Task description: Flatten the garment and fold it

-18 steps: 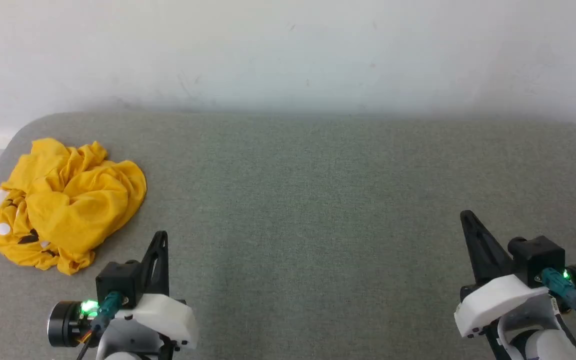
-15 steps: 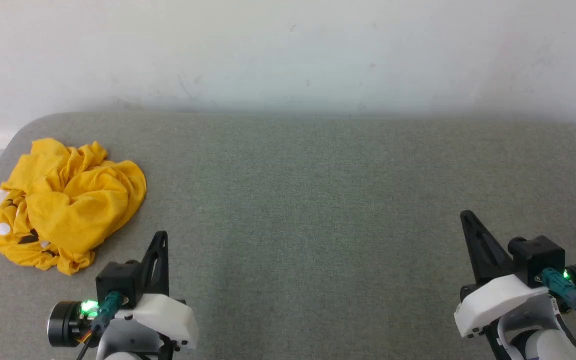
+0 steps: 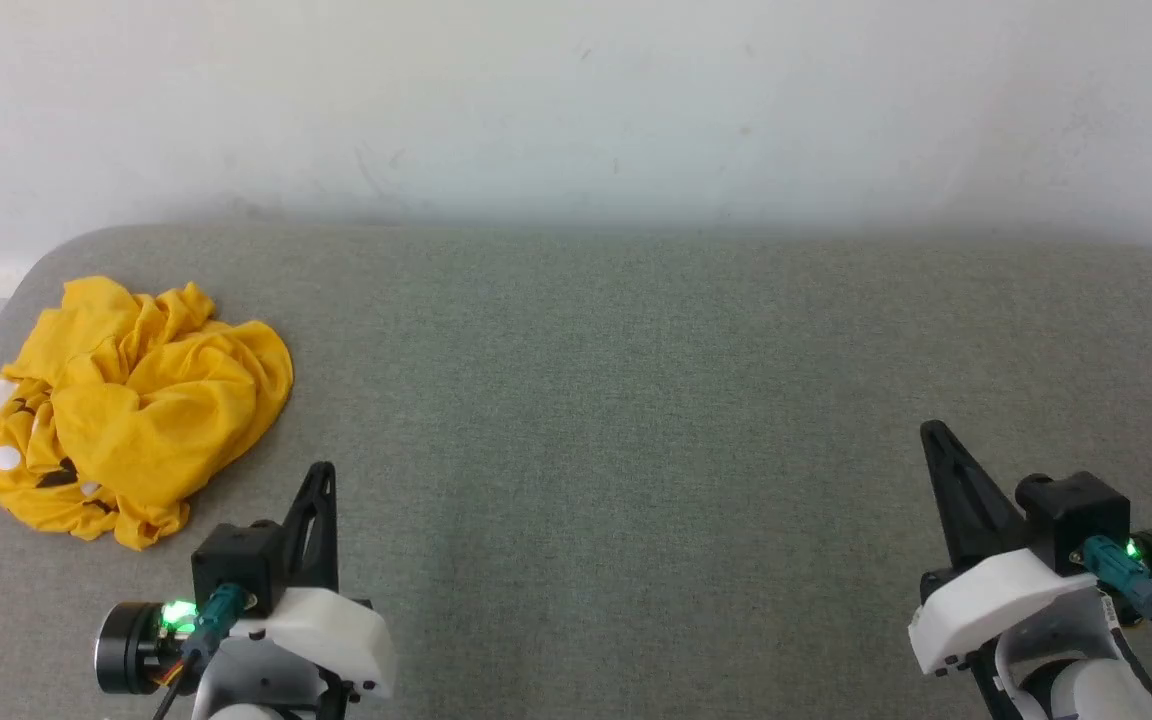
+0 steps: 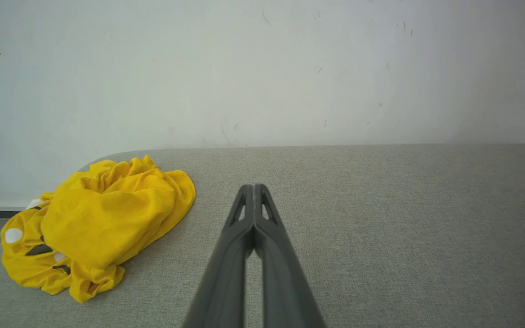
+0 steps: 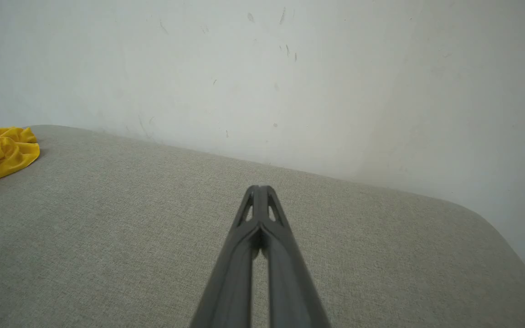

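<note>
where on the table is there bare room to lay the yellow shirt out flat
The grey table is bare from the garment at its left end to its right edge, between the wall and the left gripper and right gripper. Only that left end is crowded.

Crumpled shirt [image 3: 141,400], print mostly buried

At ten o'clock on the grey table [image 3: 636,400], the shirt's own folds hide its sleeves, neck and most of the print. A few white patches and black marks peep out at its eight o'clock side, too little to read. The right wrist view's nine o'clock edge cuts the shirt off. The head view's six o'clock edge cuts both arms behind the left gripper [image 3: 324,470] and right gripper [image 3: 932,430].
</note>
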`<state>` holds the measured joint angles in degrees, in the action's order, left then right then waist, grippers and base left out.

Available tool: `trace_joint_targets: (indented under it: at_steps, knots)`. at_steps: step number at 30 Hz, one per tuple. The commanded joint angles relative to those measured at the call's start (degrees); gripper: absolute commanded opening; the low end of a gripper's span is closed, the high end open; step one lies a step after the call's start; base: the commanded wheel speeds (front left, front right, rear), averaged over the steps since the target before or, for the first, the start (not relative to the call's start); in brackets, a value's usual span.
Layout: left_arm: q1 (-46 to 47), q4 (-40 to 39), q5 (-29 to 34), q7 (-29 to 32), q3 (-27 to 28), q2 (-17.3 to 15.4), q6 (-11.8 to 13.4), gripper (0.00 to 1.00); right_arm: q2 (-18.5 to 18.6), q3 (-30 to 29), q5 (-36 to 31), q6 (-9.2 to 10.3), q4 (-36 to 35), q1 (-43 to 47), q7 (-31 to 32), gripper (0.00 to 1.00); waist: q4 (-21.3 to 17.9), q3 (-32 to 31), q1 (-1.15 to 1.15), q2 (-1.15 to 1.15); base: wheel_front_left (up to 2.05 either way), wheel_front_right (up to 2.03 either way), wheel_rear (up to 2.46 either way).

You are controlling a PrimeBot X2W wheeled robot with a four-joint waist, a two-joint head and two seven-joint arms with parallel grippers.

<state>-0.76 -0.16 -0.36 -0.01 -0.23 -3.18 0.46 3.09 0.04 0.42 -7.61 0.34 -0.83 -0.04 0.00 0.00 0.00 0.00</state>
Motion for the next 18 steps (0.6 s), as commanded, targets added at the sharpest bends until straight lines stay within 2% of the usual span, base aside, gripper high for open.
trace_joint_targets:
  at_steps: [1, 12, 13, 18]
  knots:
    - [0.8, 0.2, 0.4, 0.0, 0.2, 0.3, -0.5, 0.0, -0.2, 0.0, -0.4, 0.12, -0.3, 0.8, 0.0, 0.0, 0.0, 0.0, 0.0, 0.0, 0.0, 0.0, 0.0]
    - [0.8, 0.2, 0.4, 0.0, 0.2, 0.3, -0.5, 0.0, -0.2, 0.0, -0.4, 0.12, -0.3, 0.8, 0.0, 0.0, 0.0, 0.0, 0.0, 0.0, 0.0, 0.0, 0.0]
    - [0.0, 0.0, 0.0, 0.0, 0.0, 0.0, 0.0, 1.0, 0.0, 0.0, 0.0, 0.0, 0.0, 0.0, 0.0, 1.0, 0.0, 0.0, 0.0, 0.0, 0.0, 0.0, 0.0]
    - [0.0, 0.0, -0.1, -0.1, 0.0, 0.0, 0.1, 1.0, 0.1, -0.1, 0.2, 0.0, 0.2, 0.0, -0.1, 1.0, 0.0, 0.0, 0.0, 0.0, 0.0, 0.0, 0.0]
